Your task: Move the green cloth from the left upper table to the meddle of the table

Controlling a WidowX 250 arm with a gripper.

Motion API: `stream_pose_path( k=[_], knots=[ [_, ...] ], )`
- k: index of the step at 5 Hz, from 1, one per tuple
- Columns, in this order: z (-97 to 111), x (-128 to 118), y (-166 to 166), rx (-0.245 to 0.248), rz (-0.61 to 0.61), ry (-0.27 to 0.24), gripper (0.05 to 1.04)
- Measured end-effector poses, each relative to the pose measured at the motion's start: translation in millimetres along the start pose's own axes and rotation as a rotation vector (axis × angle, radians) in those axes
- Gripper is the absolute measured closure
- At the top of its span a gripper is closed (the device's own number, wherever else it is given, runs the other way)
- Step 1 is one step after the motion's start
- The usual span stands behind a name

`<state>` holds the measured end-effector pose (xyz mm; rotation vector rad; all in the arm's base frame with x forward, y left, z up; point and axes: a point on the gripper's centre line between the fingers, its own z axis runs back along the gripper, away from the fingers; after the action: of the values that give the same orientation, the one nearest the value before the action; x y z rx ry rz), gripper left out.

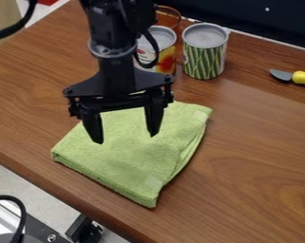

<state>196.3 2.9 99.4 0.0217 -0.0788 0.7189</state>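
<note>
Camera view: a black robot arm enters from the top edge, left of centre, and ends in a two-fingered hand suspended over a green cloth. The fingers are spread, their tips pointing down and set well apart, with cloth visible between them; whether either tip touches the fabric cannot be told. The cloth, folded into a layered, roughly four-sided pad, lies flat on the wood-grained tabletop, left of the view's centre and near the lower-left edge of the surface. Its layers show along the right side, and two paler patches mark its upper-right and lower-right areas. Beyond the cloth stand two upright cans: one with a green-and-yellow patterned side, and, just to its left, one with a red-and-yellow label, partly hidden by the arm. An amber rim shows behind the latter. At the right edge lies a knife with a yellow handle, its short grey blade directed leftward.
</note>
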Motion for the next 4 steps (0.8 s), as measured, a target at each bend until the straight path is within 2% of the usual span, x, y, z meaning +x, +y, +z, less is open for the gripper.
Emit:
stream_pose_path(
  k=[1, 2, 3, 4],
  knots=[
    [-3.4, -2.2, 1.5, 0.011, -0.006, 0.014, 0.088],
    [-5.7, 6.4, 3.1, 0.057, -0.126, 0.04, 0.095],
    [-7.0, 20.7, 2.4, 0.042, -0.244, -0.036, 0.154],
    [-13.2, 28.5, 1.3, 0.057, -0.284, -0.101, 0.438]
  ],
)
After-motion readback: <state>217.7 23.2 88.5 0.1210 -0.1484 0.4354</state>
